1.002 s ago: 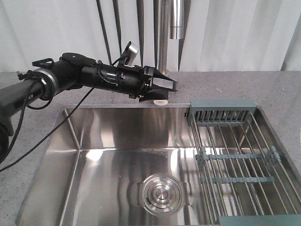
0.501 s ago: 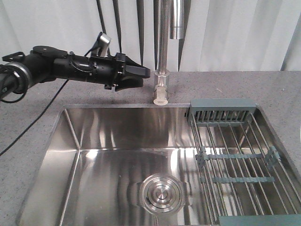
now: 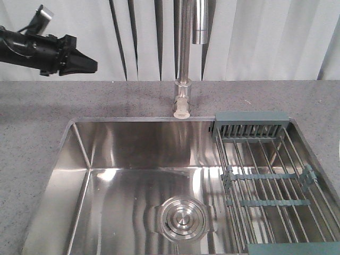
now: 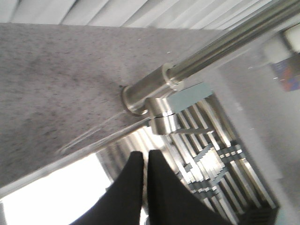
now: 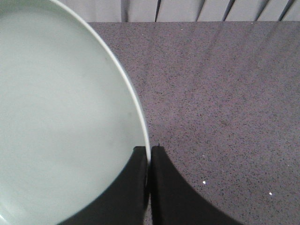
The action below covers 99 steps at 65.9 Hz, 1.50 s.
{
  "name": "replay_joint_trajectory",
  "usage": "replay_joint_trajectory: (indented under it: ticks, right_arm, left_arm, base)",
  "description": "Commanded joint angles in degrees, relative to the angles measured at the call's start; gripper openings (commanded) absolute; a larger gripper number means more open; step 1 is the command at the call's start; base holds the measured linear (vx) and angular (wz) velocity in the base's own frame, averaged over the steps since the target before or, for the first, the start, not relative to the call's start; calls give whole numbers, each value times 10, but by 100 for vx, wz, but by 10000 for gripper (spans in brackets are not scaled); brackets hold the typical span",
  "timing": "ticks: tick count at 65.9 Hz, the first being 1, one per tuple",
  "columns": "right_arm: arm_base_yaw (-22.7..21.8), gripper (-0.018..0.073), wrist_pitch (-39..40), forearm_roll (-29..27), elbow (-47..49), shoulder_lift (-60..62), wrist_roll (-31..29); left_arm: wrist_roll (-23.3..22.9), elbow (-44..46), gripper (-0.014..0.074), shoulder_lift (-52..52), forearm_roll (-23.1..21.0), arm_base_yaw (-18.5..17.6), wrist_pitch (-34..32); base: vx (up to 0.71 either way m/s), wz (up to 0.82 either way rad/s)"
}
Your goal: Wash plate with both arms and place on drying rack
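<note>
One plate point(image 5: 61, 117) pinched in right hand point(image 5: 149, 153), left hand point(image 4: 145, 158) closed

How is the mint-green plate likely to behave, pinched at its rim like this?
The plate looks rigid and smooth, so it will probably hold shape but may slip or pivot, since the right gripper pinches only its thin rim. If ceramic, it would be fairly heavy and could chip against the speckled counter.

Left arm point(image 3: 32, 47) is raised at the far left and stretches level toward the right. Left gripper point(image 3: 91, 66) has its fingers pressed together. Right gripper point(image 5: 149, 185) shows only in the wrist view, pinching the plate point(image 5: 61, 117) rim.
</note>
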<state>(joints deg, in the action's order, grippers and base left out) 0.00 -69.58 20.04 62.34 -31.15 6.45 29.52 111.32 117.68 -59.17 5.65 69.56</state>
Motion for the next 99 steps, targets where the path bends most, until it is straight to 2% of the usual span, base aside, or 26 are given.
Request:
replay_joint_trajectory:
  ticks: [1,15,22,27,36,40,51,60,70,82,99]
  right_arm:
    - [-1,-4,45,15,13,-5,-4]
    - [-1,-4,58,12,13,-5,-4]
    - [-1,-4,65,-4,13,-9,-4]
    - [-1,-4,68,-18,13,-20,-7]
    - [-1,-4,77,-45,13,-46,-34]
    - [-1,-4,84,-59,13,-62,-44]
    - [-1,-4,117,-93,13,-97,-69]
    - [-1,-4,132,-88,13,-127,-77]
    - [0,-4,151,-117,13,-164,-90]
    - [0,-4,170,-207,14,-232,-168]
    - [0,-4,167,-417,15,-320,-326]
  left_arm:
    - [-25,16,-8,-82,55,11,11]
    - [-108,15,-8,-172,225,22,11]
    - [-133,15,-8,-213,271,22,11]
    - [-134,3,-8,-245,291,22,11]
    - [-131,-67,-8,-317,307,22,6]
    - [-113,-120,-8,-350,308,22,-8]
    - [-104,-294,-8,-453,323,22,-78]
    - [-103,-449,-8,-535,334,22,-149]
    - [-103,-574,-8,-615,341,22,-210]
    - [-103,-647,-7,-682,341,22,-246]
    - [-103,-660,-7,-726,346,22,-249]
  base:
    - [0,0]
    - [0,0]
    - [0,0]
    - [0,0]
    - [0,0]
    - [0,0]
    - [0,0]
    - [0,0]
    - [0,0]
    - [0,0]
    - [0,0]
